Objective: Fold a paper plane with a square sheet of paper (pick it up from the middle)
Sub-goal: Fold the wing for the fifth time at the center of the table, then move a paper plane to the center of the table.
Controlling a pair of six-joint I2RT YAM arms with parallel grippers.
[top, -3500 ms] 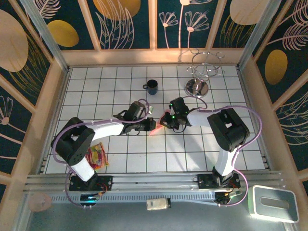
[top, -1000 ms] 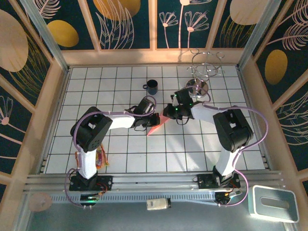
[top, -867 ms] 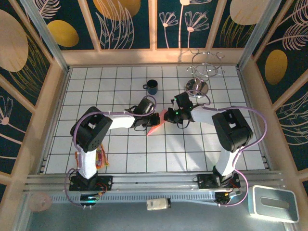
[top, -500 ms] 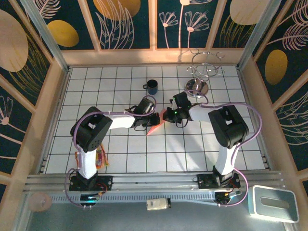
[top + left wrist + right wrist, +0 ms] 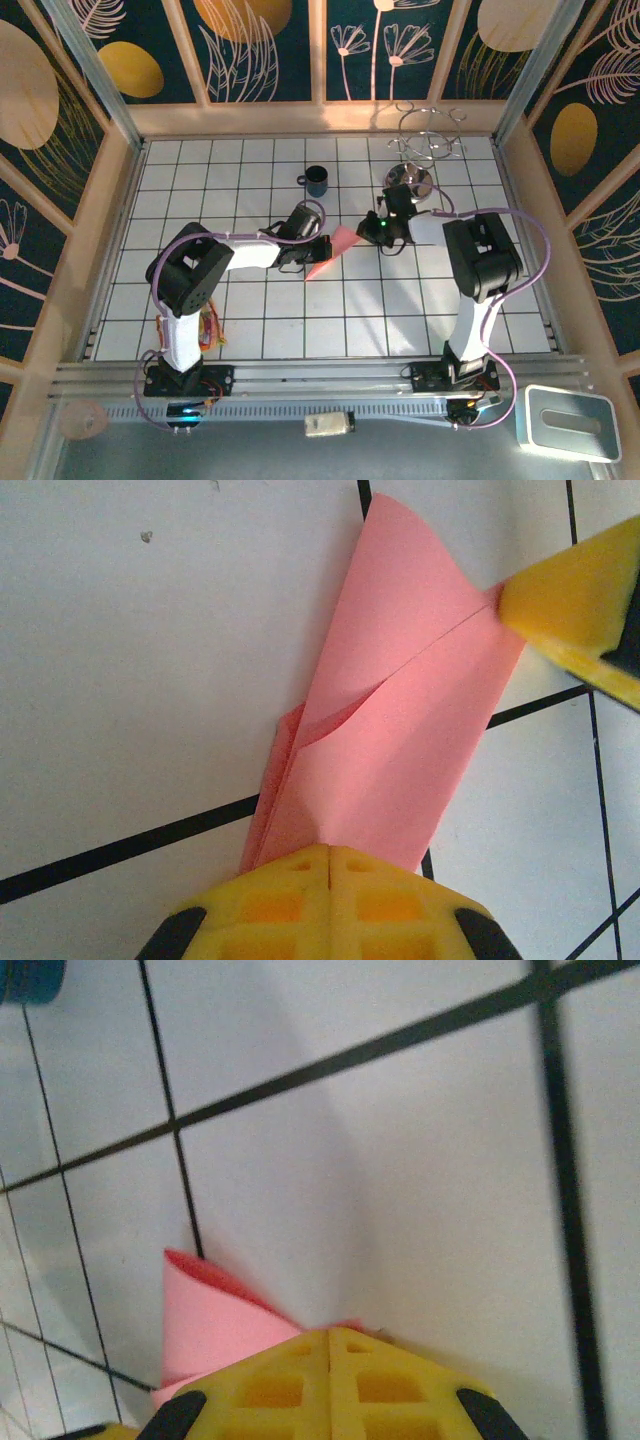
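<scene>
Your left claw (image 5: 328,858) was clenched, its 2 yellow fingers (image 5: 262,905) pressed together on the middle of the pink-red folded paper plane (image 5: 400,730). The sheet fanned out ahead of those fingertips, just above the white tiled table (image 5: 150,680). Your right claw (image 5: 364,232) was also clamped shut, pinching the far corner of the paper at its tips. The plane spanned the gap between the 2 claws, with 1 crease showing.

Pink paper plane (image 5: 400,740), yellow left gripper (image 5: 328,855), white black-gridded table (image 5: 150,680)
</scene>
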